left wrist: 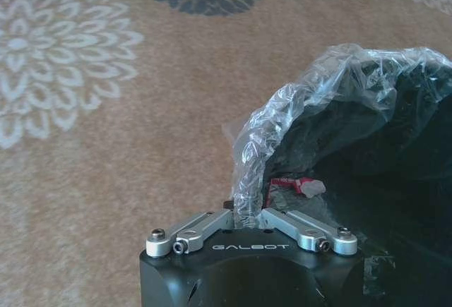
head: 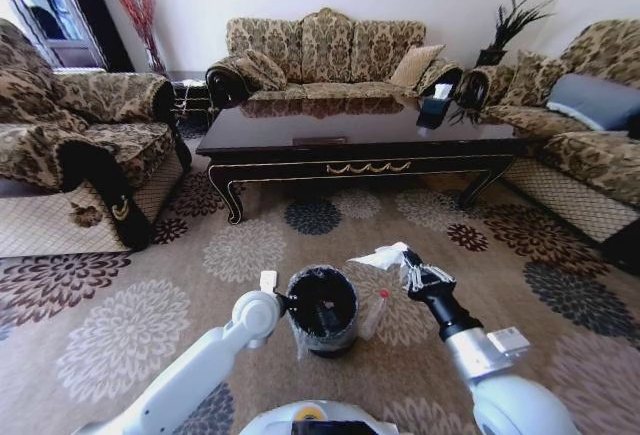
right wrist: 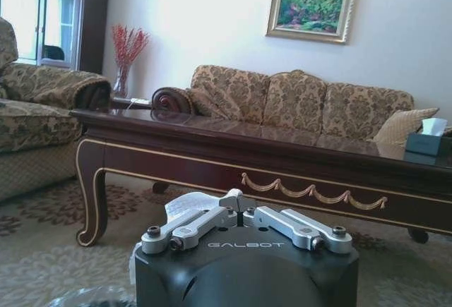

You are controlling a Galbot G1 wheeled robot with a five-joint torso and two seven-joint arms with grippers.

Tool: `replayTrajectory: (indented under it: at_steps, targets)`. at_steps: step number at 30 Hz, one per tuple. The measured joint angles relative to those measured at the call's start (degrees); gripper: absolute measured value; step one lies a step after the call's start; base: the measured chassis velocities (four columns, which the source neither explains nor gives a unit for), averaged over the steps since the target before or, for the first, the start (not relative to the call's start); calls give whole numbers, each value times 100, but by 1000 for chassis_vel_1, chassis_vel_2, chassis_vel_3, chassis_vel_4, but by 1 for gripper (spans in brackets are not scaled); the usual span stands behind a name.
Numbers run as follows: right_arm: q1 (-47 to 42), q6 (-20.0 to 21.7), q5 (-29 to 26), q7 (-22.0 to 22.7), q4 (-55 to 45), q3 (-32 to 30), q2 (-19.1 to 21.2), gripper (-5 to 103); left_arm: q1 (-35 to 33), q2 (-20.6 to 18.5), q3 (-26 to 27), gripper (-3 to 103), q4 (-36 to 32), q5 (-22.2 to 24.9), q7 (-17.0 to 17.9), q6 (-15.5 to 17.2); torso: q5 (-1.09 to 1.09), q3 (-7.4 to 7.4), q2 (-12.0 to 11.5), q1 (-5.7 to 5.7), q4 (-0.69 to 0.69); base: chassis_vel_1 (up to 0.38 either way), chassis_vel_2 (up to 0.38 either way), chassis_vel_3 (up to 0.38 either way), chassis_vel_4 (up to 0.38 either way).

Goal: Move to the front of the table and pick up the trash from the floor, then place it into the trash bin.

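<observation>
The liner-covered rim of the small black cylindrical trash bin (head: 322, 308) is pinched by the left gripper (left wrist: 247, 215); beside the bin, crumpled white paper (head: 383, 255) is clamped by the right gripper (head: 412, 273).

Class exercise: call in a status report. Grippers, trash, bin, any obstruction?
Left gripper shut on trash bin liner rim. Right gripper shut on white paper scrap, beside the bin. Bottle on carpet by bin. Nothing blocking.
</observation>
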State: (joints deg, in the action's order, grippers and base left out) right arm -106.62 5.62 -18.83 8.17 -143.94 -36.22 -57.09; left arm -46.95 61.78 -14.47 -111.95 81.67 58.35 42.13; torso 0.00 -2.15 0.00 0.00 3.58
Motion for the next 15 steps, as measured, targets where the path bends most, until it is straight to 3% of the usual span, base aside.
replayTrajectory:
  at_steps: [15]
  targets:
    - [-351, 0, 321, -239, 52, 396, 44, 0, 429, 245, -559, 0, 179, 128, 127, 1, 0, 0, 0, 0, -1, 0, 0, 0, 0]
